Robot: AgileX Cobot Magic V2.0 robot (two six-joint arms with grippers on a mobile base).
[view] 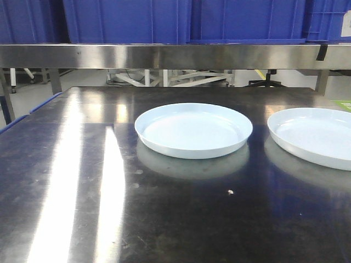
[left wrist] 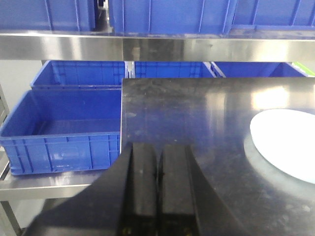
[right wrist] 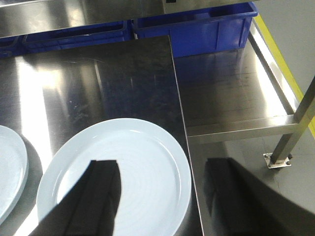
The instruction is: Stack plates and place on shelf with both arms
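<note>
Bare tabletop (view: 82, 192) lies open left of the plates (view: 193, 130); a steel shelf rail (view: 164, 56) crosses behind.

Dark shiny surface (left wrist: 197, 113) with bright light stripes, steel shelf (left wrist: 157, 46) beyond the jaws, blue bins (left wrist: 64, 125) left of the jaws

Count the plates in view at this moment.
2. One plate sits near the middle of the table. The second plate lies apart to its right, cut off by the front view's edge. They are not stacked. More could lie outside the views.
</note>
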